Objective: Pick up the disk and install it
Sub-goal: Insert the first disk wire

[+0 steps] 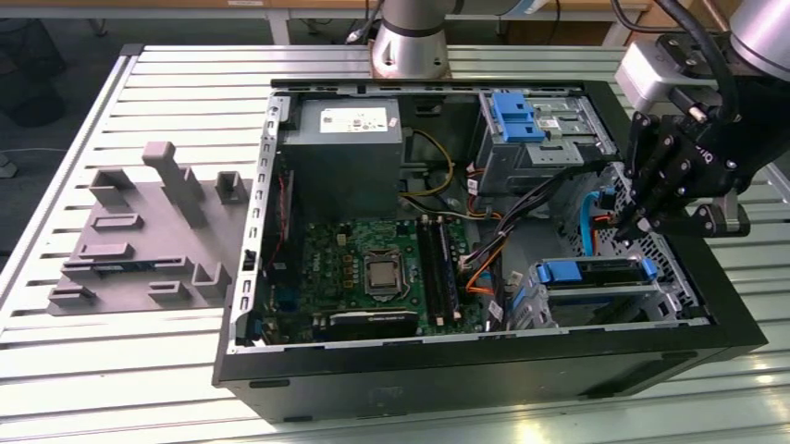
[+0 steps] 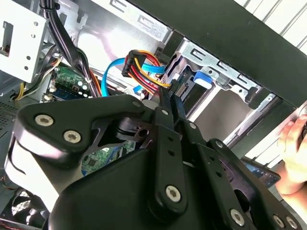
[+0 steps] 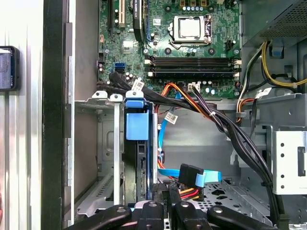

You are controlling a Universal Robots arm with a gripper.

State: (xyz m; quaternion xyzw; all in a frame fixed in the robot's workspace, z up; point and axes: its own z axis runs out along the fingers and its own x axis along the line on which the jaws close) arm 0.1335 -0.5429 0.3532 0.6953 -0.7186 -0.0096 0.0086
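- Blue-framed disk sits on edge in the cage at the case front; I judge it seated or nearly so.
- Gripper hangs just behind that cage, fingers nearly closed, grasping something, most likely a cable connector.
- Cables lie loose beside the disk; I can't tell whether they're connected.
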